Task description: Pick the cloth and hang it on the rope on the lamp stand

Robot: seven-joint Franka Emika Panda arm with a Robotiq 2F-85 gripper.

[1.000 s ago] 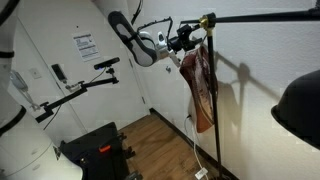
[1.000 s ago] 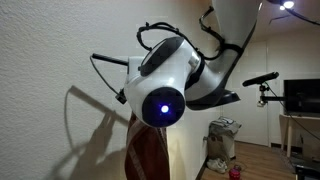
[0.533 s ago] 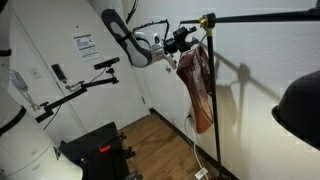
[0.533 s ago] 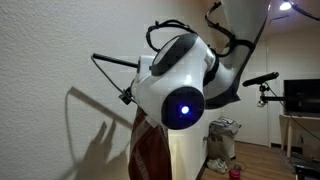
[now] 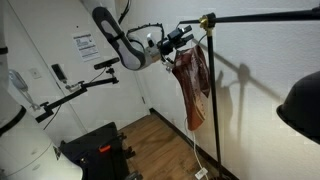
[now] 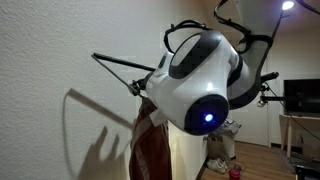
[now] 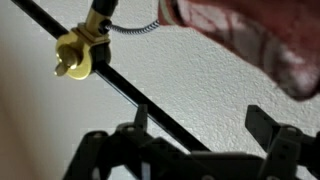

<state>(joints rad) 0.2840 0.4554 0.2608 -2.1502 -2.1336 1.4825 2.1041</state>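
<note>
The rust-red cloth [image 5: 193,85] hangs limp from the top of the lamp stand [image 5: 214,100], just below its brass joint [image 5: 207,20] and long black bar [image 5: 270,16]. It also shows in an exterior view [image 6: 150,150] and at the top right of the wrist view [image 7: 250,35]. In the wrist view a thin cord, the rope [image 7: 135,28], runs from the brass joint [image 7: 72,58] to the cloth. My gripper [image 5: 180,38] is beside the cloth's top. Its fingers [image 7: 203,125] are spread and empty in front of the wall.
A black jointed arm with a small camera [image 5: 80,85] stands at the left, with a paper notice [image 5: 84,43] on the wall behind it. A black lamp shade [image 5: 300,105] is at the right edge. Black equipment [image 5: 95,145] sits on the wooden floor. My white wrist housing [image 6: 200,85] fills much of one view.
My arm and gripper have moved only slightly, still beside the cloth's top. The cloth stays hanging on the stand.
</note>
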